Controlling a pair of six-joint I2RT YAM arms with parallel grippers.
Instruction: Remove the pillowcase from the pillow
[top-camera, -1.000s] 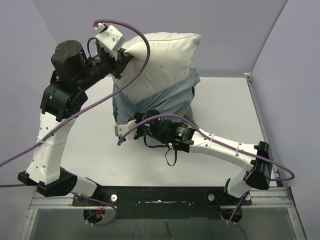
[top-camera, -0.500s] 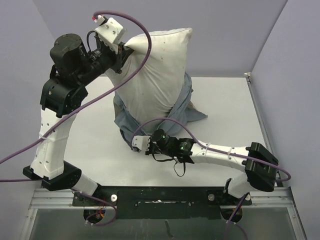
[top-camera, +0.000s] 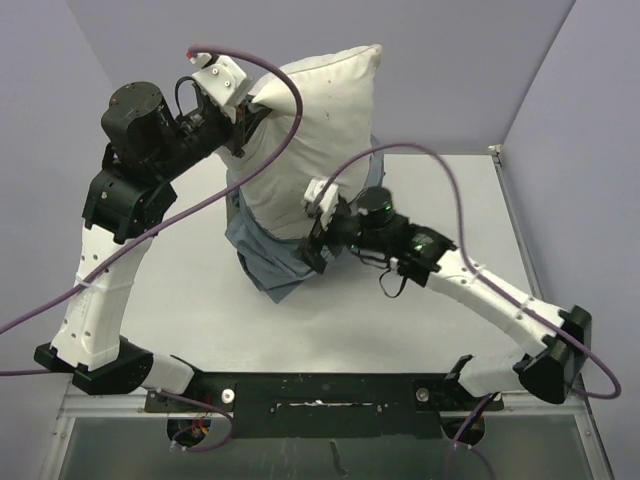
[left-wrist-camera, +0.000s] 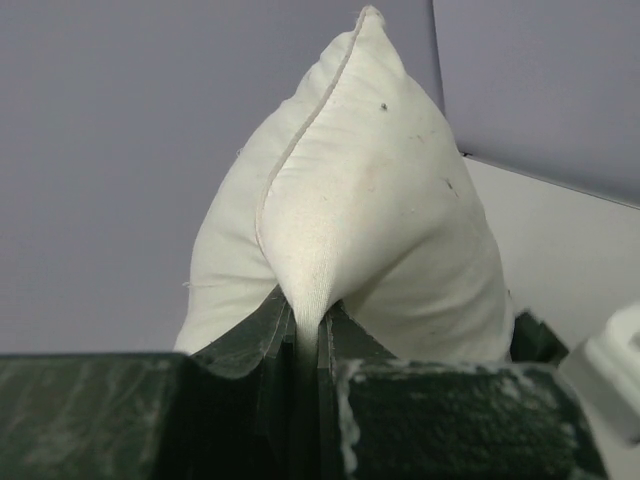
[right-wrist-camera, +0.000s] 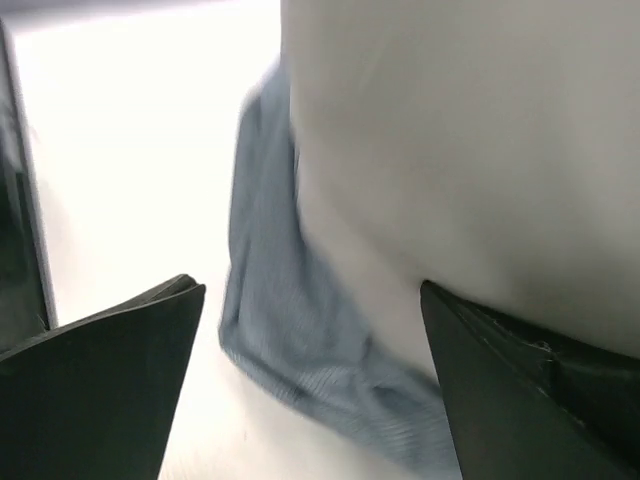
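My left gripper is shut on the top left corner of the off-white pillow and holds it upright above the table. In the left wrist view the jaws pinch a fold of the pillow. The blue-grey pillowcase is bunched round the pillow's bottom end, reverse side out. My right gripper hovers open at the pillow's lower front, just above the bunched fabric. In the right wrist view its fingers stand wide apart, with the pillowcase and pillow beyond them and nothing held.
The white table runs to a metal rail on the right. Grey-violet walls close in behind and on both sides. Purple cables loop over the left arm and arch above the right arm.
My right gripper has let go of the pillowcase, opened, and swung round. The pillowcase sits lower round the pillow's bottom. The left gripper keeps its hold.
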